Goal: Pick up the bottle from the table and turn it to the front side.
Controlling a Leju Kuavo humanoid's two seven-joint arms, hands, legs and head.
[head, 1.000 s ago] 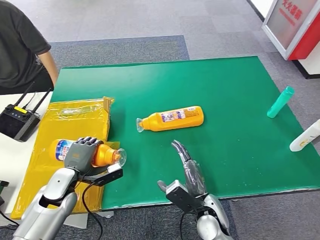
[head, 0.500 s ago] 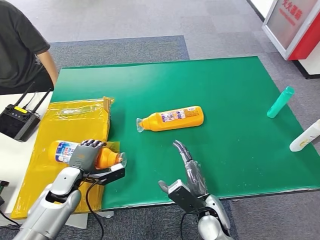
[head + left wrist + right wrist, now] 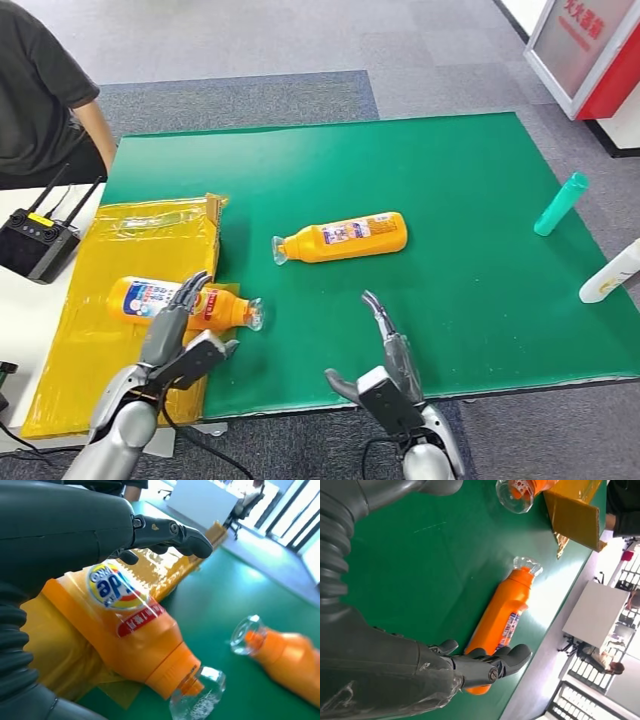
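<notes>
Nearest: right hand (image 3: 391,352) low over the near table edge, fingers spread and pointing away from the robot, holding nothing. Judgement: staged to reach for the second bottle next.

Left hand (image 3: 175,330) just this side of the near orange bottle (image 3: 177,303), fingers spread and extended over its body, not wrapped round it. Left wrist view shows the fingers (image 3: 170,532) stretched straight above the bottle (image 3: 124,630) with a gap under them; contact cannot be confirmed, so I log it as released.

That bottle lies on its side across the edge of the yellow sheet (image 3: 98,340), clear cap (image 3: 255,314) over the green mat (image 3: 468,260). The large brand label faces up, which I read as the front side. Judgement: laid flat because a round-shouldered body rests stable that way and keeps the label readable.

Farther, mid-mat: second orange bottle (image 3: 343,237), also on its side, small-print label up, likely the back; well apart from both hands.

Far right: teal bottle (image 3: 561,203), white bottle (image 3: 610,273). Far left: person (image 3: 41,95), black remote unit (image 3: 34,240)
</notes>
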